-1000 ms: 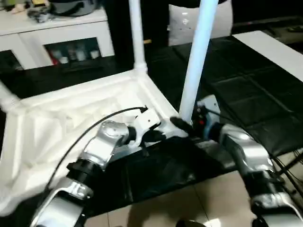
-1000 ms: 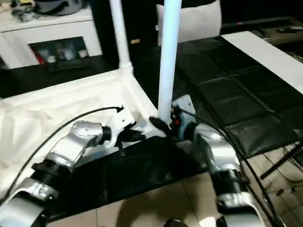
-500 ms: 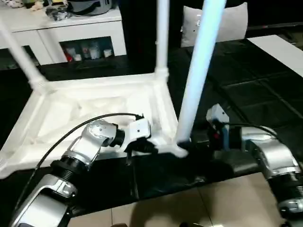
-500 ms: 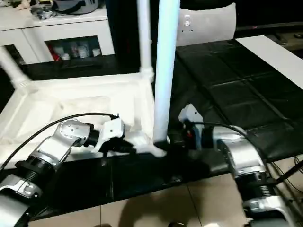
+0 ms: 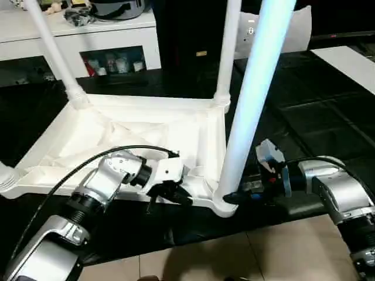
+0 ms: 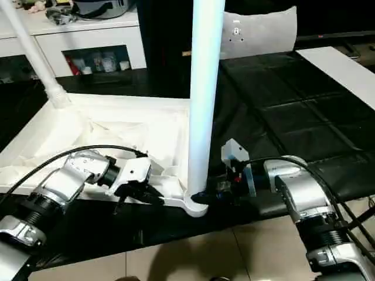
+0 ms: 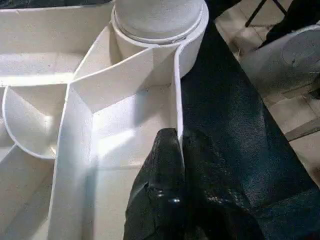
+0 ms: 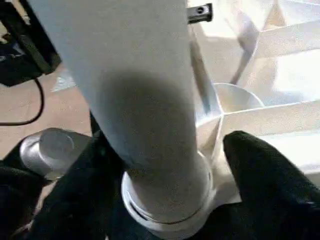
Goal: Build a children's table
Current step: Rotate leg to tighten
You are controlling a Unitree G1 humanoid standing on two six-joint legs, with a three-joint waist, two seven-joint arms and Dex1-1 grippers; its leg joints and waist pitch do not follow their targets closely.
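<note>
The white table top [image 5: 117,132] lies upside down on black matting, ribs facing up. White legs stand in its far left [image 5: 51,50], far right [image 5: 227,52] and near right [image 5: 253,99] corner sockets. My left gripper [image 5: 176,193] is shut on the near rim, with the thin rim wall [image 7: 176,95] pinched between its black fingers [image 7: 162,165]. My right gripper [image 5: 234,198] is at the foot of the near right leg [image 8: 145,100]. One finger [image 8: 260,175] sits on each side of the leg, just above its socket [image 8: 165,215].
A white cabinet [image 5: 88,41] with glass doors stands at the back left. A white cushion-like thing [image 6: 258,29] and a white board [image 5: 351,58] lie at the back right. Black mats [image 5: 316,117] cover the right side; tiled floor [image 5: 281,252] runs along the near edge.
The whole picture has shifted. The table top has swung round relative to my arms and now looks level, with its far left leg in view. Both grippers kept their holds.
</note>
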